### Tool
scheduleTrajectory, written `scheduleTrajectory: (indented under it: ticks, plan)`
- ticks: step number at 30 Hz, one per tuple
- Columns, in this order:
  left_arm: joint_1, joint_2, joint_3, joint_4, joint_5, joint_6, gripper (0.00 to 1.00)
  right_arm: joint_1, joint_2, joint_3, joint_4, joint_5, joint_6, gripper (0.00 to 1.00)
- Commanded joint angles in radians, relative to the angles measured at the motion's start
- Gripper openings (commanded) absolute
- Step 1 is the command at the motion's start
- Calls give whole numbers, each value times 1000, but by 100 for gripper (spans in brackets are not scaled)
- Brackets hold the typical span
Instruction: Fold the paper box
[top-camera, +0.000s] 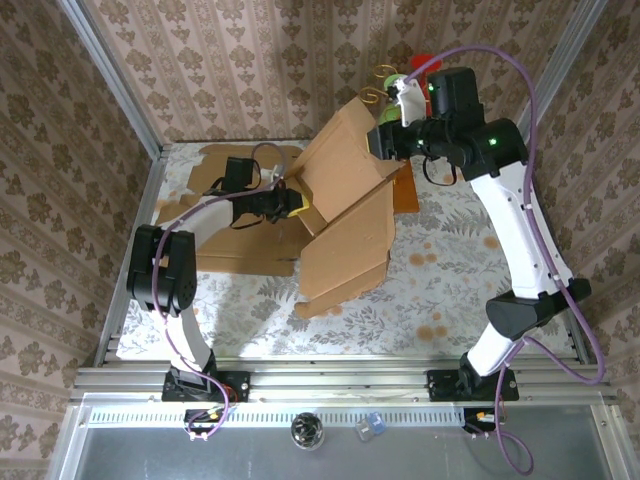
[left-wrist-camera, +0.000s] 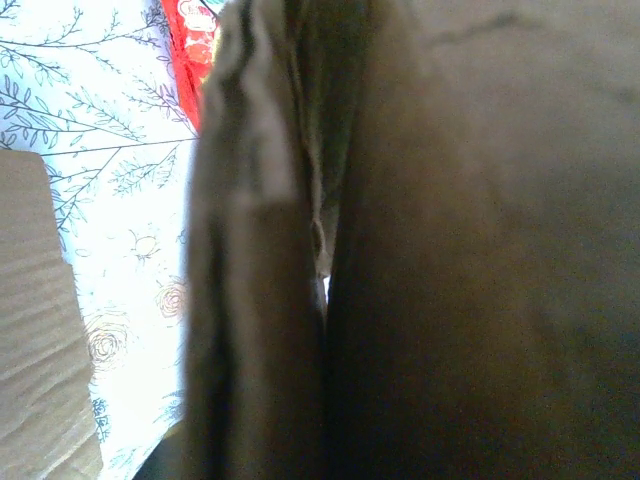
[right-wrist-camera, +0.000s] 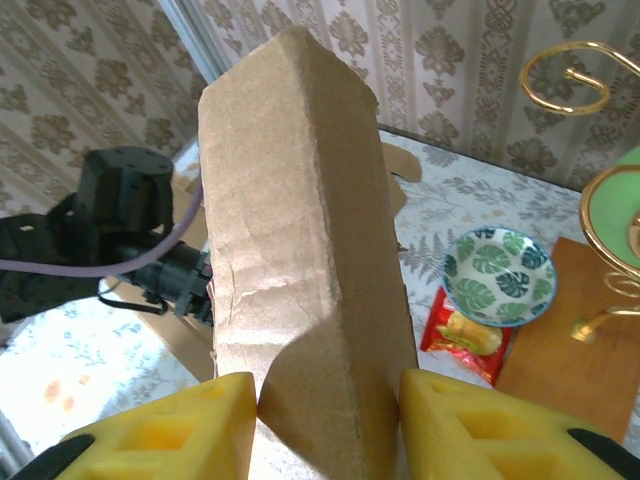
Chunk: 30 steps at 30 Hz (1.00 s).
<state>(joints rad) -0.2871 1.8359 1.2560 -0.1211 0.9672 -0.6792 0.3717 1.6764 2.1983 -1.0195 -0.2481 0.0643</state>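
The brown paper box (top-camera: 345, 230) stands half folded in the middle of the table, its flaps spread toward the front. My left gripper (top-camera: 290, 203) is at the box's left edge, shut on a cardboard panel. In the left wrist view, dark cardboard layers (left-wrist-camera: 450, 250) press right up to the camera. My right gripper (top-camera: 385, 140) is at the box's raised top flap. In the right wrist view its yellow fingers (right-wrist-camera: 170, 430) are on both sides of the upright folded flap (right-wrist-camera: 290, 200), with my right gripper (right-wrist-camera: 330, 400) part open around it.
A flat cardboard sheet (top-camera: 235, 250) lies under the left arm. At the back right are a wooden board (top-camera: 405, 190), a leaf-patterned bowl (right-wrist-camera: 499, 277), a red snack packet (right-wrist-camera: 462, 335) and a gold wire stand (right-wrist-camera: 610, 250). Patterned walls enclose the table.
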Motion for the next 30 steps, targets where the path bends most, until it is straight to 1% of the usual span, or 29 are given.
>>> scheduleTrajectory:
  ticks: [1,8,19,24,30]
  plan:
    - [-7,-23,44,-47,-6,29,0,29,22,31,-57,121,-60,43]
    - [-15,-34,54,-88,-27,47,0,83,43,40,-76,251,-93,43]
    - [-23,-49,62,-148,-57,79,0,196,84,40,-93,588,-151,43]
    - [-28,-52,78,-185,-78,94,0,236,111,41,-100,739,-170,37]
    - [-42,-59,106,-240,-115,97,0,252,142,42,-121,874,-149,21]
